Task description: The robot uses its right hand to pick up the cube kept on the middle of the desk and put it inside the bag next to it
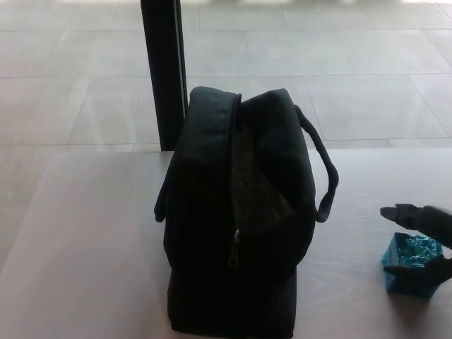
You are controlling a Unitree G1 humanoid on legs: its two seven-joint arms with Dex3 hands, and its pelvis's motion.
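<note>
while my right hand (436,222) sits spread wide around the blue cube (409,254), one finger above it and another across its near face, nothing is gripped yet. the cube rests on the worktop (92,247) at the right of the view, apart from the black bag (233,226). if i close off-centre, i think the cube may tip or squirt out. the bag's top opening (244,176) looks narrow and slumped, and a handle (326,169) loops out on the cube's side, so i could snag it or drop the cube on the rim.
</note>
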